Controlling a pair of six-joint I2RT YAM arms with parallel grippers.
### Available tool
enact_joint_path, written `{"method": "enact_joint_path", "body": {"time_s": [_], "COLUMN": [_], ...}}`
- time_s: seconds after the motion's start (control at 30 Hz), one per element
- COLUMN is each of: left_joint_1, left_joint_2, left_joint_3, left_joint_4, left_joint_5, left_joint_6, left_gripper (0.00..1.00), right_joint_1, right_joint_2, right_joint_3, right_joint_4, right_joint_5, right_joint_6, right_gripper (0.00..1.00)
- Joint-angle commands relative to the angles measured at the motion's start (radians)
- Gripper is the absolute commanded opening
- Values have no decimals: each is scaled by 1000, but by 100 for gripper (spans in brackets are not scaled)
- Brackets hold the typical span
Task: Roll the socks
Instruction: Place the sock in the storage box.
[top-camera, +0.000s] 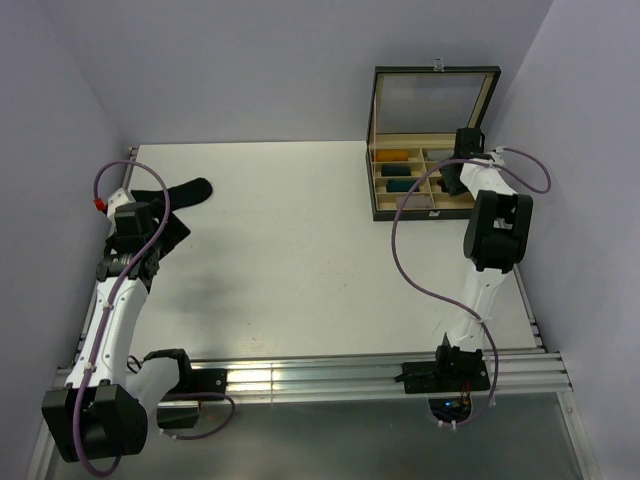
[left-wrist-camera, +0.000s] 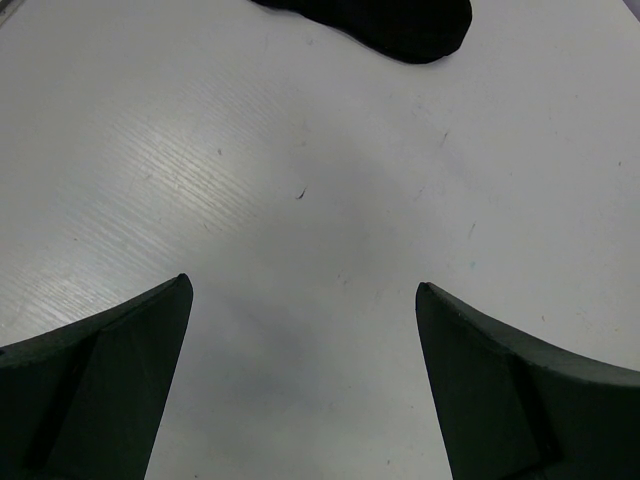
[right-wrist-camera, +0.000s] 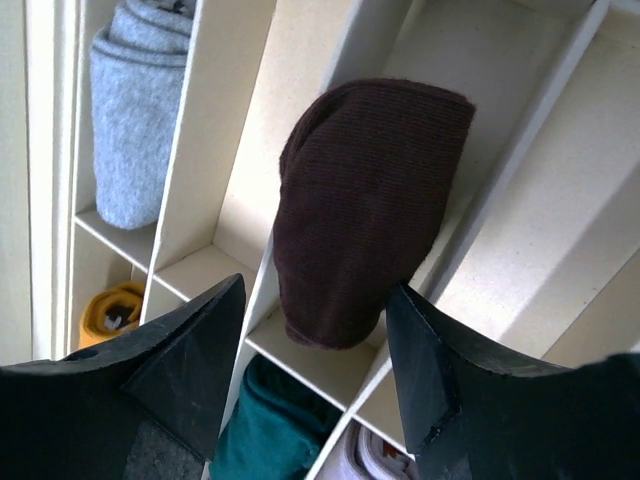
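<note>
The plain black sock (top-camera: 185, 190) lies flat at the table's far left; its toe shows at the top of the left wrist view (left-wrist-camera: 400, 25). My left gripper (top-camera: 160, 232) (left-wrist-camera: 302, 282) is open and empty over bare table just short of it. The dark brown sock (right-wrist-camera: 370, 200) is a folded bundle resting tilted against a divider in the box (top-camera: 430, 213); its stripes are hidden. My right gripper (top-camera: 458, 178) (right-wrist-camera: 320, 283) is open above it, jaws on either side of its near end, the right finger at its edge.
The box stands at the back right with its lid (top-camera: 435, 100) upright. Its compartments hold a grey bundle (right-wrist-camera: 135, 120), a mustard one (right-wrist-camera: 115, 310), a teal one (right-wrist-camera: 275, 430) and a white item (right-wrist-camera: 375, 455). Grey walls close in on three sides of the table.
</note>
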Motion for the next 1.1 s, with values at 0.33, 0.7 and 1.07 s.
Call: {"method": "enact_joint_path", "body": {"time_s": [0.33,0.7,1.07], "left_joint_1": [3,4,4], "left_joint_2": [-13,-13,-13], "left_joint_3": [-4,-5,-7], "left_joint_4": [28,28,32], "left_joint_5": [19,22,27], "left_joint_6": [0,-2,-2], "left_gripper": [99,100,100], "right_joint_1": [-5,-22,-45], "right_joint_2": [-198,-222,-109], "right_joint_3": [-110,-123,-158], "right_joint_4": [-21,141,200], "right_joint_5": [33,-38,-67], "right_joint_6": [-93,-166,-168], "right_gripper": [65,33,27]}}
